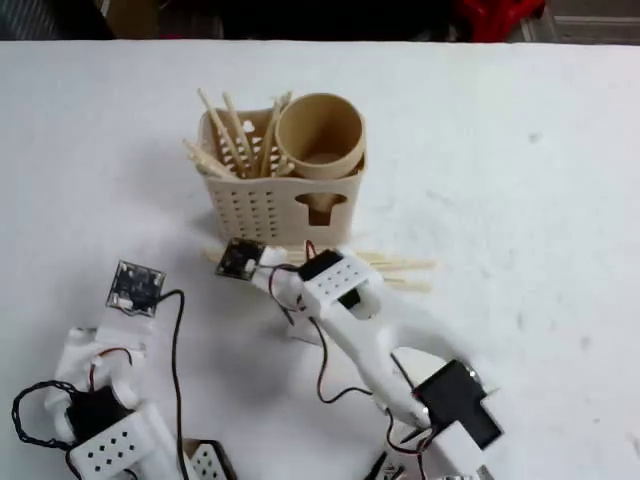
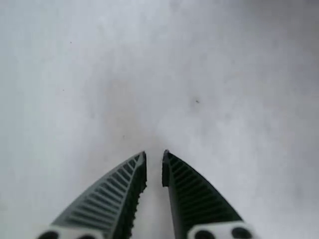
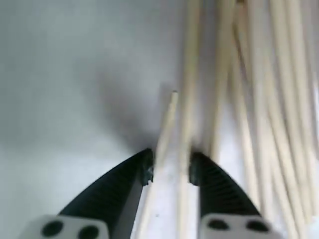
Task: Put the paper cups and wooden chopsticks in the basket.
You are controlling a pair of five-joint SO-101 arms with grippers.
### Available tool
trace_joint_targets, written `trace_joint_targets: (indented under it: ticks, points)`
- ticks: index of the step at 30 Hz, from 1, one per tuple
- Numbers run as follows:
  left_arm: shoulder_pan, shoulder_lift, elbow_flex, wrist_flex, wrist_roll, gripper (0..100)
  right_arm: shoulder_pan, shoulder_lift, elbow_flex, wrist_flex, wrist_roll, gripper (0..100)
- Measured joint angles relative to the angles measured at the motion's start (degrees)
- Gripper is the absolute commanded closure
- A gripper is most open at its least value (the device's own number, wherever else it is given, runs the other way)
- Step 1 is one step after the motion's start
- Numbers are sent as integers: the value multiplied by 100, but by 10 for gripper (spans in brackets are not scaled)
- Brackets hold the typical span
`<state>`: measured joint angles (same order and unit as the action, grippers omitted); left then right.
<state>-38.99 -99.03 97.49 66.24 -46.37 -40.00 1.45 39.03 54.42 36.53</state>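
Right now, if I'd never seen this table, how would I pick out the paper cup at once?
Look at the white table and find the cream perforated basket near its middle. The paper cup stands upright inside the basket's right end, beside a bunch of wooden chopsticks. It is the only wide, round, open-topped thing there; its neighbours are all thin sticks.
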Motion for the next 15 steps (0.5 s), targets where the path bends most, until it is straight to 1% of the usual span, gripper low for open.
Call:
trace_joint_targets:
  ticks: [4,7,15]
  points:
    - [0,0,0,0,0,924,9,0,0,-9,-290,981]
    - [0,0,0,0,0,924,-26,-369,70,211,-369,981]
    - [0,0,0,0,0,924,-26,-2145,97,993,-413,982]
